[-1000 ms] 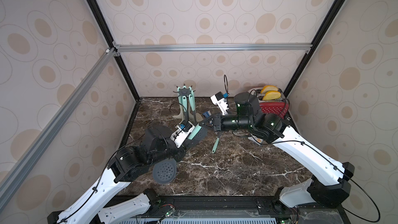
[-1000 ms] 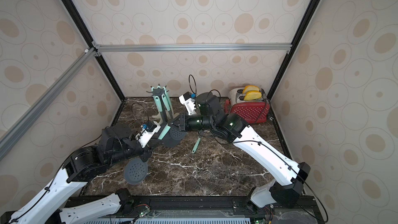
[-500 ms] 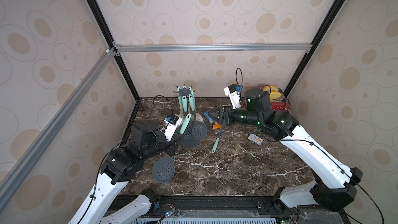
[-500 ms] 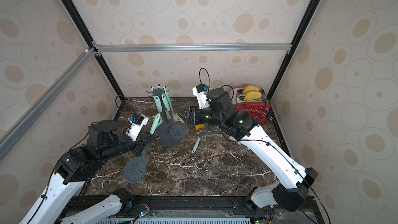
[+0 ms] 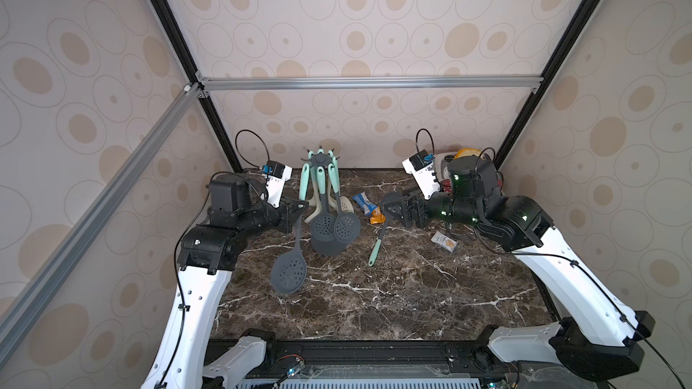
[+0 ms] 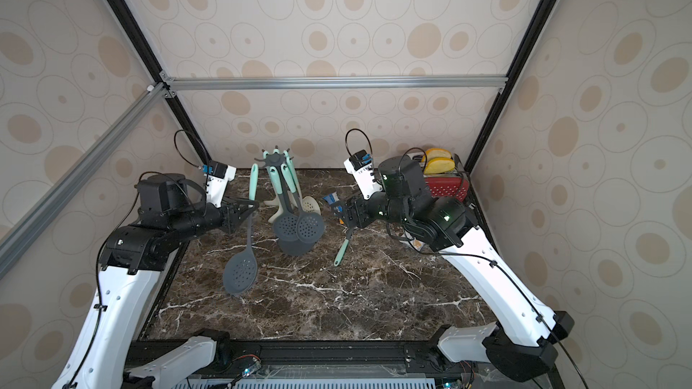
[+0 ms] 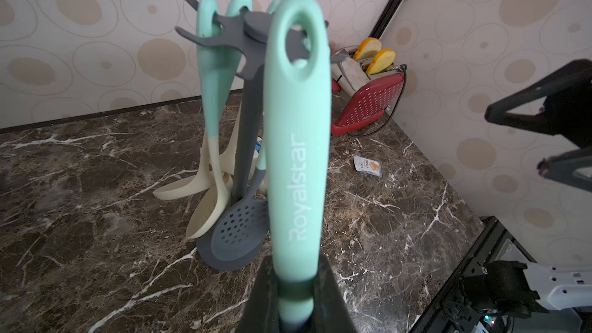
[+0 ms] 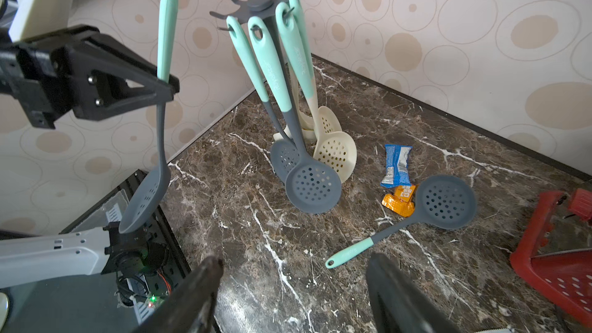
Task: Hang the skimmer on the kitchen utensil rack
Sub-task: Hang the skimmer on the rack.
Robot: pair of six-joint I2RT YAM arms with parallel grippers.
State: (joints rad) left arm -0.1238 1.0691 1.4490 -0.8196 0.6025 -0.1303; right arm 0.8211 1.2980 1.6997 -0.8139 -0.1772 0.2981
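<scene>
My left gripper (image 5: 299, 206) is shut on the skimmer (image 5: 289, 275), low on its mint handle, so the grey perforated head hangs below. In the left wrist view the handle (image 7: 298, 123) stands upright, its hole in front of the kitchen utensil rack's crown (image 7: 253, 27). The skimmer hangs just left of the rack (image 5: 320, 159), clear of its hooks. Several mint-handled utensils hang on the rack (image 8: 258, 3). My right gripper (image 8: 294, 261) is open and empty, off to the rack's right (image 5: 389, 211).
A second skimmer (image 8: 445, 201) lies on the marble right of the rack, beside a blue packet (image 8: 395, 164) and an orange one (image 8: 400, 200). A small packet (image 5: 444, 241) lies under the right arm. A red toaster (image 6: 445, 185) stands in the back right corner.
My right gripper has opened off the skimmer and drawn back to the right. The left arm has lifted the skimmer upright and carried it back to the rack's left side.
</scene>
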